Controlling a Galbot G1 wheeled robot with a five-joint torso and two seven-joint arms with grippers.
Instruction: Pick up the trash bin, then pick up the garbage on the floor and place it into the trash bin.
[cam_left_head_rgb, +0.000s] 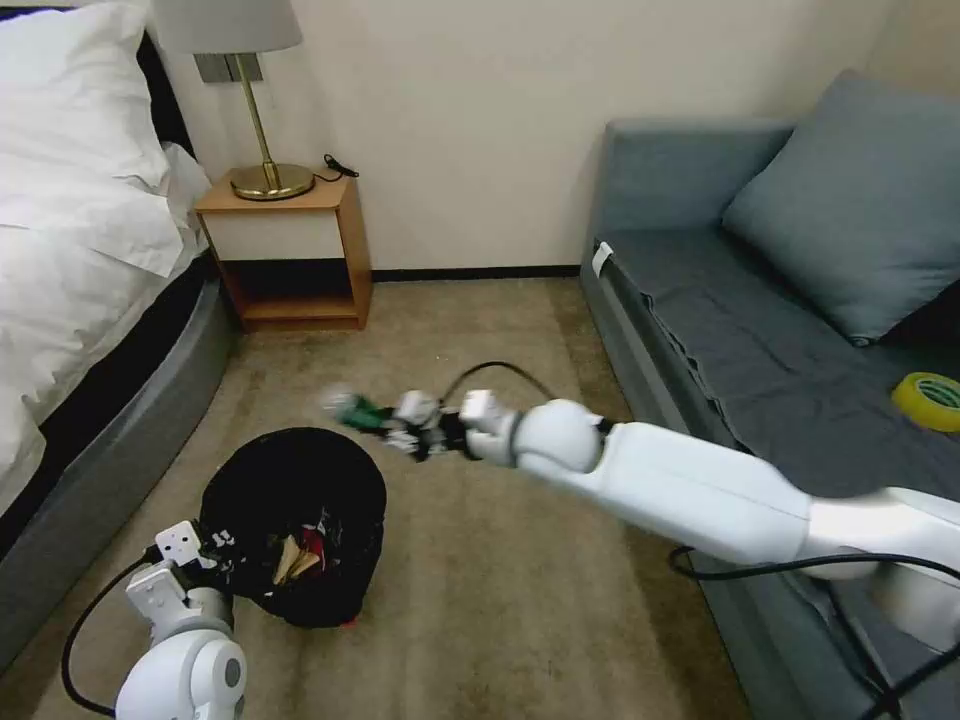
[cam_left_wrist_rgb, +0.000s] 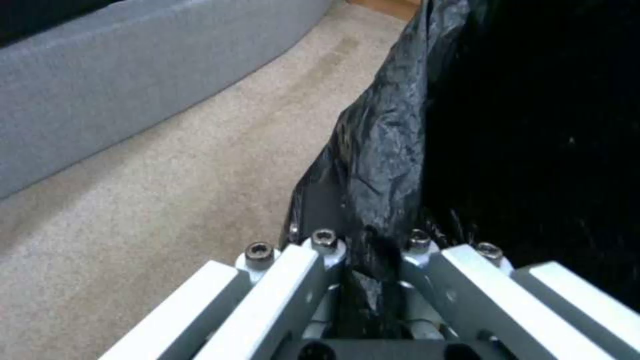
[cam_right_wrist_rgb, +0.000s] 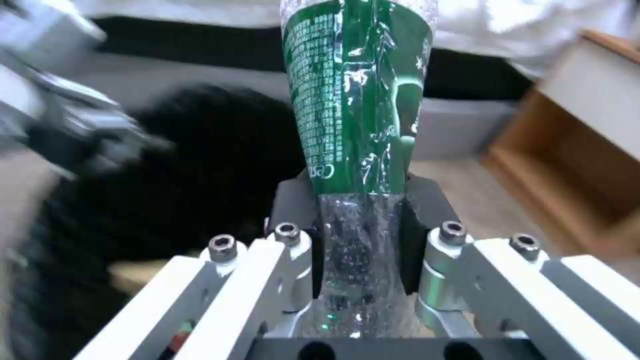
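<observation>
The trash bin (cam_left_head_rgb: 292, 500), round, black and lined, is low on the left over the carpet. My left gripper (cam_left_head_rgb: 210, 545) is shut on its near rim, and in the left wrist view the left gripper (cam_left_wrist_rgb: 370, 280) pinches the black liner of the bin (cam_left_wrist_rgb: 533, 150). Brown paper and a red wrapper, both garbage (cam_left_head_rgb: 300, 560), lie inside. My right gripper (cam_left_head_rgb: 392, 425) is shut on a small clear bottle with a green label (cam_left_head_rgb: 348, 407), just beyond the bin's far rim. In the right wrist view the right gripper (cam_right_wrist_rgb: 360, 220) clamps the bottle (cam_right_wrist_rgb: 353, 100), with the bin (cam_right_wrist_rgb: 200, 175) behind it.
A bed (cam_left_head_rgb: 90, 300) runs along the left, with a wooden nightstand (cam_left_head_rgb: 290, 250) and a lamp (cam_left_head_rgb: 255, 110) by the wall. A grey sofa (cam_left_head_rgb: 760, 340) on the right carries a cushion (cam_left_head_rgb: 850, 200) and a yellow tape roll (cam_left_head_rgb: 930, 400). Open carpet lies between them.
</observation>
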